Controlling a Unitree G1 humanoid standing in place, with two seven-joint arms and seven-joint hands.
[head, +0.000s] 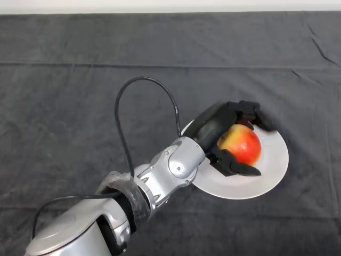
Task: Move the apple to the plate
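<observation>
A red and yellow apple sits over the middle of a white plate right of centre on the dark cloth. My left hand reaches in from the lower left and is around the apple. Its fingers curl over the apple's far side and its thumb lies along the near side. I cannot tell whether the apple rests on the plate or is held just above it. The plate's left part is hidden under my hand and wrist.
The dark cloth covers the whole table, with a fold line running across the far part. The table's far edge runs along the top of the view.
</observation>
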